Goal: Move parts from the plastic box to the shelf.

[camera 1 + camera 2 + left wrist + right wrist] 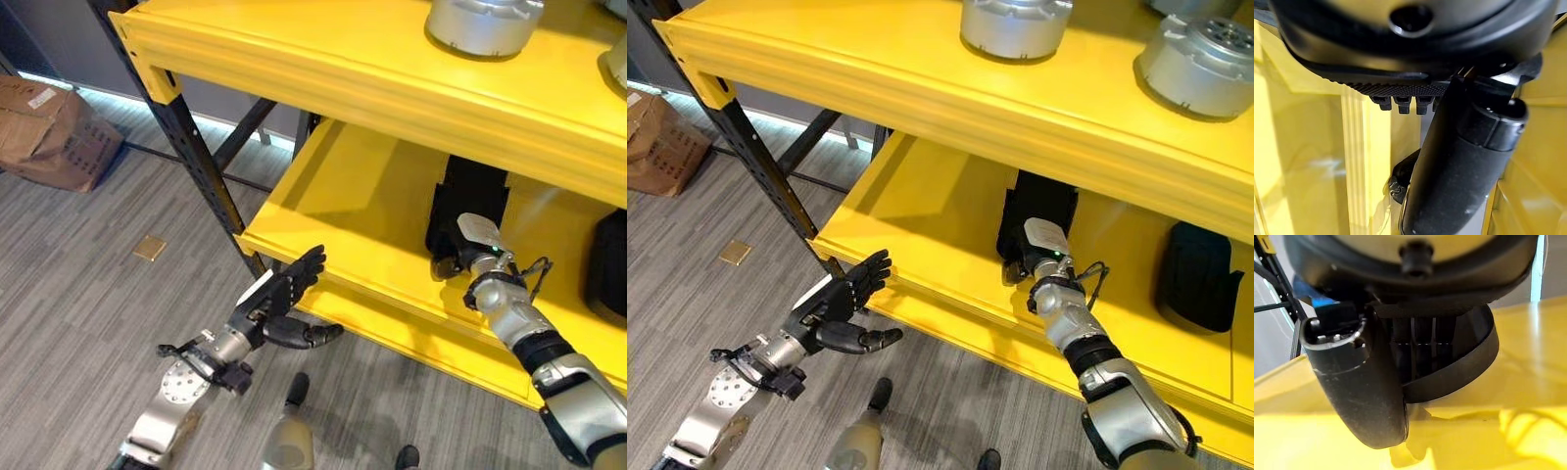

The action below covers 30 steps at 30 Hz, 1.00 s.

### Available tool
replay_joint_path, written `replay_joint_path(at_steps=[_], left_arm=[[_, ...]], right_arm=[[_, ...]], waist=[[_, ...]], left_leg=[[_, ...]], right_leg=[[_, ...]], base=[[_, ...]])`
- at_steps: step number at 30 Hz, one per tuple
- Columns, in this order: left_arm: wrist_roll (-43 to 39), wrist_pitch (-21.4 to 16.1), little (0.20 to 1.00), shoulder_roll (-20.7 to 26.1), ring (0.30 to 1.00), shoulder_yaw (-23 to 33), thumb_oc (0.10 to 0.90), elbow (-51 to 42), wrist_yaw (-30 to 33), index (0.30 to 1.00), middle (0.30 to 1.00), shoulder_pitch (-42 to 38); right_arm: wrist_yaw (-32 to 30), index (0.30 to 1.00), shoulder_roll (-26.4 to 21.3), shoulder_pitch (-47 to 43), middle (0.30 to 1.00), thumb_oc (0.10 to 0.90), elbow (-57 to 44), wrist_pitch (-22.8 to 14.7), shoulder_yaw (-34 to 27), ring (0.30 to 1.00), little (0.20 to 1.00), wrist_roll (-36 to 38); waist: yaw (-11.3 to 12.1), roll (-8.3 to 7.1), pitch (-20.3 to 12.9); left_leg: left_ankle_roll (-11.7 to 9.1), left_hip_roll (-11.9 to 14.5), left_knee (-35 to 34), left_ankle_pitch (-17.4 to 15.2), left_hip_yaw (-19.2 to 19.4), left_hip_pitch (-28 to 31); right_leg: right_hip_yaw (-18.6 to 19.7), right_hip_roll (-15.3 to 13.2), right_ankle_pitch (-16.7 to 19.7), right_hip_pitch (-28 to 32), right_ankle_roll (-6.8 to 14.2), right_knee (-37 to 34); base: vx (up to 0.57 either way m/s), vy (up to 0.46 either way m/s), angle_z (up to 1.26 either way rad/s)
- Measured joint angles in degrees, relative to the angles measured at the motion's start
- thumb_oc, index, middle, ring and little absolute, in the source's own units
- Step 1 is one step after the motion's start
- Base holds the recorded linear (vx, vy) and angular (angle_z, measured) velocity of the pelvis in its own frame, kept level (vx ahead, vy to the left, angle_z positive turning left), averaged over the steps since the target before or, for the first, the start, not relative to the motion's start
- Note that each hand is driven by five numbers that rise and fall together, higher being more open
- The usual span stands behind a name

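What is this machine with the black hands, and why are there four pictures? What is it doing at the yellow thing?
It is a robot shaped like a person. Two pictures come from cameras in its head, looking down. The other two come from cameras on its wrists, very close up. The yellow thing is a shelf. The right hand is curled round a black part standing on the lower level. The left hand is open, in front of the shelf's edge. Round silver parts sit on the top level, and another black part lies further right.

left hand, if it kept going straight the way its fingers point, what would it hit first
Probably the front edge of the yellow lower shelf. The left hand is open, its fingers aimed nearly level toward the shelf from in front, though depth is hard to judge.
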Motion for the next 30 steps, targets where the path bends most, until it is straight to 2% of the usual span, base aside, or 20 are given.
replay_joint_path(at_steps=[8,16,20,21,22,24,25,30], left_arm=[[-0.16,0.00,1.000,0.01,1.000,-0.03,0.900,0.00,-0.10,1.000,1.000,-0.44],[-0.17,0.00,1.000,0.00,1.000,-0.03,0.900,-0.01,-0.15,1.000,1.000,-0.44],[-0.20,0.01,1.000,0.00,1.000,-0.03,0.900,-0.03,-0.09,1.000,1.000,-0.43],[-0.20,0.01,1.000,-0.02,1.000,-0.03,0.900,-0.03,-0.06,1.000,1.000,-0.42],[-0.20,0.01,1.000,-0.03,1.000,-0.03,0.900,-0.03,-0.08,1.000,1.000,-0.43],[-0.20,0.01,1.000,-0.04,1.000,-0.03,0.900,-0.03,-0.08,1.000,1.000,-0.41],[-0.20,0.01,1.000,-0.05,1.000,-0.03,0.900,-0.03,-0.08,1.000,1.000,-0.40],[-0.20,0.01,1.000,-0.12,1.000,-0.03,0.900,-0.03,-0.18,1.000,1.000,-0.41]], right_arm=[[1.56,0.300,0.00,0.48,0.300,0.400,-1.75,1.28,-0.49,0.300,0.300,0.24],[3.45,0.300,-0.01,0.91,0.300,0.400,-1.96,1.65,-2.23,0.300,0.300,1.61],[3.56,0.300,-0.01,2.25,0.300,0.400,-4.47,2.99,-2.78,0.300,0.300,2.99],[3.60,0.492,0.00,2.71,0.492,0.537,-5.71,3.37,-2.77,0.492,0.492,2.66],[3.73,0.536,0.00,2.75,0.536,0.569,-5.77,3.33,-2.77,0.536,0.536,2.42],[4.16,0.871,-0.01,2.76,0.871,0.808,-5.78,3.37,-2.81,0.871,0.871,2.43],[4.35,1.000,-0.01,2.76,1.000,0.900,-5.78,3.33,-2.82,1.000,1.000,2.44],[4.51,1.000,-0.33,2.99,1.000,0.900,-5.75,3.25,-2.74,1.000,1.000,1.69]], waist=[[-1.95,-0.46,0.25],[-2.64,-0.45,0.25],[-3.02,-0.43,0.24],[-3.36,-0.42,0.23],[-3.51,-0.38,0.22],[-3.80,-0.34,0.19],[-4.04,-0.34,0.19],[-4.13,-0.23,0.15]], left_leg=[[0.04,0.04,0.00,-0.03,0.18,0.03],[0.17,0.06,-0.01,-0.14,0.75,0.58],[0.30,0.04,-0.01,-0.27,1.35,0.98],[0.30,0.04,-0.01,-0.27,1.37,0.99],[0.30,0.04,-0.01,-0.27,1.38,1.00],[0.30,0.04,-0.01,-0.27,1.40,1.03],[0.30,0.04,-0.01,-0.27,1.42,1.04],[0.31,0.05,0.00,-0.26,1.48,1.15]], right_leg=[[0.31,-0.01,0.03,-0.05,-0.03,0.01],[0.61,-0.14,0.08,0.09,-0.05,0.02],[1.55,-0.34,0.17,0.08,-0.07,0.02],[1.60,-0.35,0.19,0.06,-0.07,0.02],[1.61,-0.35,0.19,0.07,-0.07,0.02],[1.64,-0.35,0.20,0.07,-0.07,0.02],[1.67,-0.35,0.20,0.07,-0.07,0.02],[1.73,-0.37,0.32,0.10,0.00,0.02]], base=[[0.00,0.000,0.00],[0.00,0.007,-0.04],[0.00,0.024,-0.07],[0.00,0.000,0.00],[0.00,0.000,0.00],[0.00,0.000,0.00],[0.00,0.000,0.00],[0.00,0.000,0.00]])
